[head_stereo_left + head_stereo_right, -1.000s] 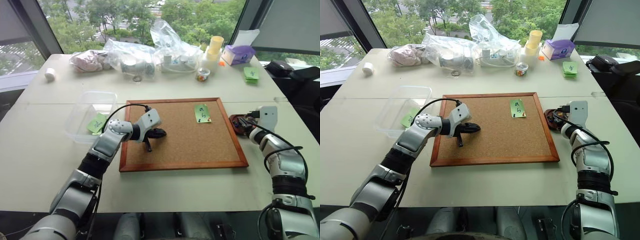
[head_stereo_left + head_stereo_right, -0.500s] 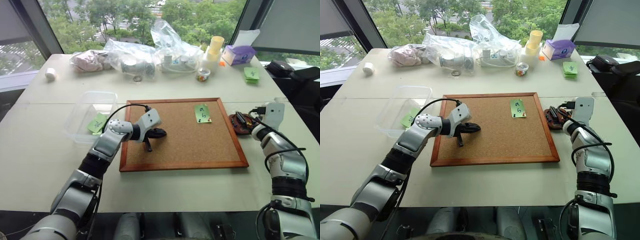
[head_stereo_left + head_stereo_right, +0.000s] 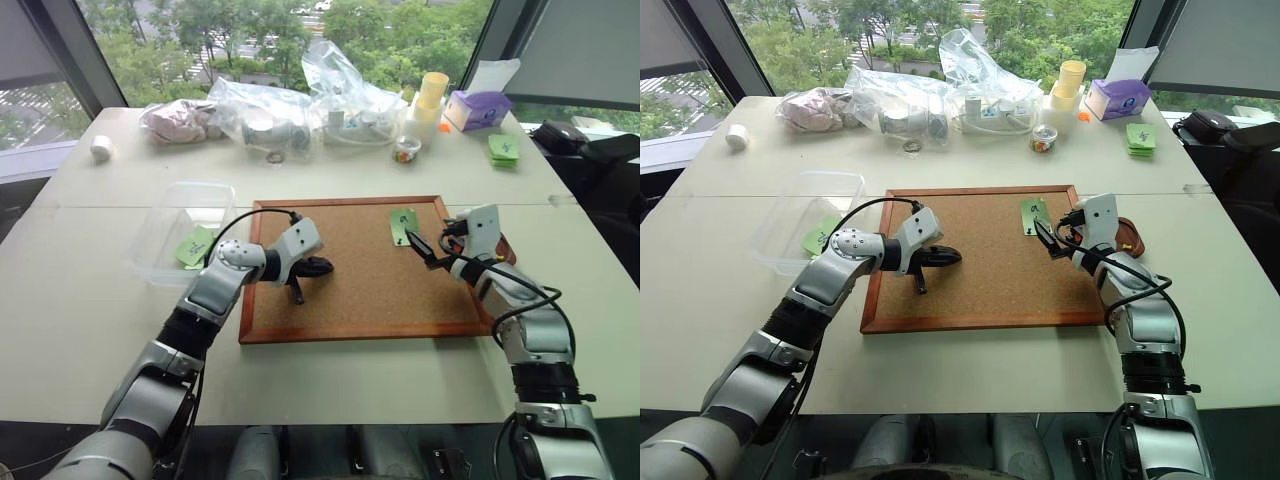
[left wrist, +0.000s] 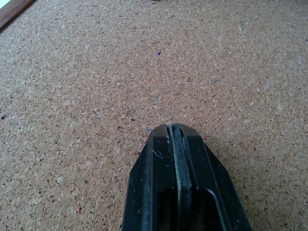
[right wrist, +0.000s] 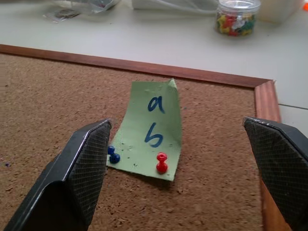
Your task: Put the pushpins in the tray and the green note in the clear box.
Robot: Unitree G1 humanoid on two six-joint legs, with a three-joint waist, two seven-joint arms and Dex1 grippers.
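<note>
Right wrist view shows the wide-open, empty right gripper just in front of the green note, pinned to the corkboard by blue and red pushpins, while the left gripper is shut tight, empty, the tray half hidden behind the right arm.

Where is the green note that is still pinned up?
The green note sits near the far right corner of the corkboard, held by a blue pushpin and a red pushpin, right in front of the open right tool.
</note>
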